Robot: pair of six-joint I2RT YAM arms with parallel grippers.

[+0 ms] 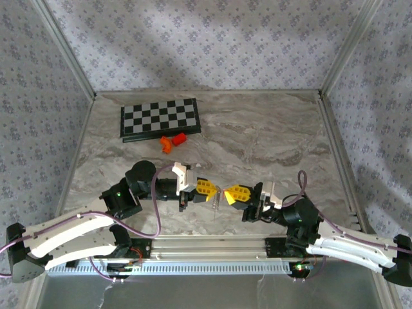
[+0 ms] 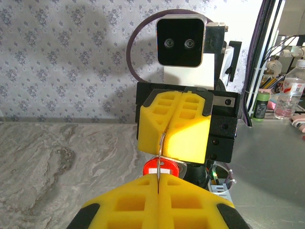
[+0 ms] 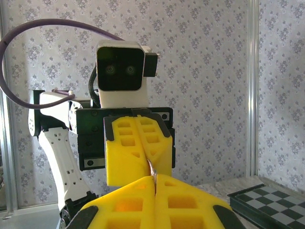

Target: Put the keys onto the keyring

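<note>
L gripper & R gripper meet tip-to-tip near front edge of table. L is clamped tight on the keys, R on the wire of the keyring, red tag hanging below. Bare marble beyond; chessboard & orange blocks well apart, rear-left.

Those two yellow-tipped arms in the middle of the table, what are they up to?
They are working on getting keys onto a keyring. The left gripper and right gripper are both pinched shut, tip to tip above the table. The keyring sits between them: its thin silver wire seems caught in the right one, its red tag hanging below. The keys are in the left gripper. A chessboard lies farther back.
</note>
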